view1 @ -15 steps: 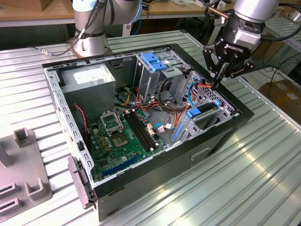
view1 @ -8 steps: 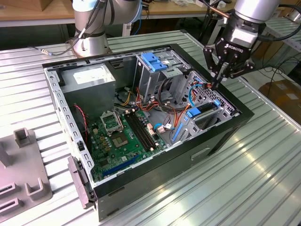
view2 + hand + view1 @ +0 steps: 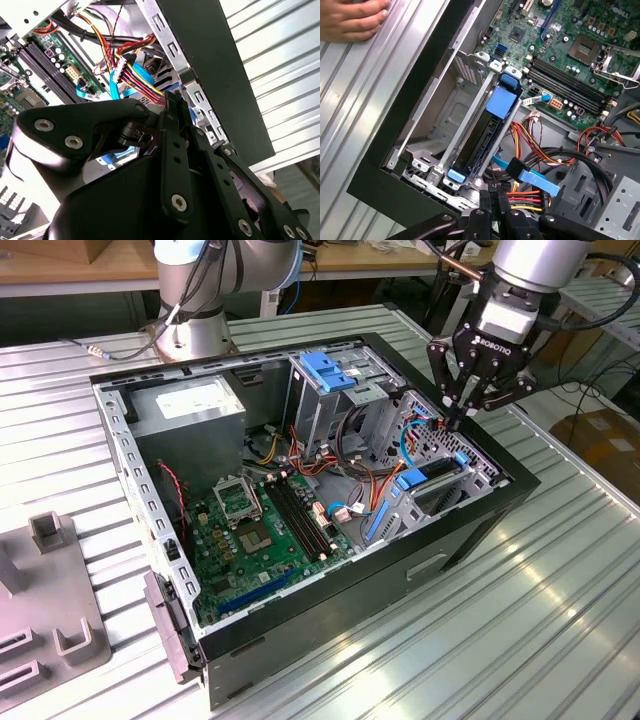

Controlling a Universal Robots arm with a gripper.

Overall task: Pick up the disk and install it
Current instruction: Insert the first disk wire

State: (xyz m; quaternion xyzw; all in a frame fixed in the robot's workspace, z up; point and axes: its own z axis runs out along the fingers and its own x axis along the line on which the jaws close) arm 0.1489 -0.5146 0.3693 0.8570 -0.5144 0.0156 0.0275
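The disk (image 3: pixel 432 483) sits in a metal bay at the corner of the open computer case (image 3: pixel 480 525) on the exterior view's right, with blue rails at its ends. In the first wrist view the disk (image 3: pixel 476 144) is a dark slab between a blue tab and a smaller blue clip. My gripper (image 3: pixel 457 420) hangs just above that corner, over a bundle of cables. Its fingers are nearly shut, most likely with something thin between them. Both wrist views show the fingertips (image 3: pixel 174 100) nearly together, close over red, yellow and blue cables (image 3: pixel 530 175) beside the bay.
The motherboard (image 3: pixel 265 525) lies on the case floor, and a blue bracket (image 3: pixel 325 370) tops the grey drive cage at the back. A person's hand (image 3: pixel 350 20) rests on the ribbed table beside the case. A grey fixture (image 3: pixel 50 580) stands at the exterior view's left.
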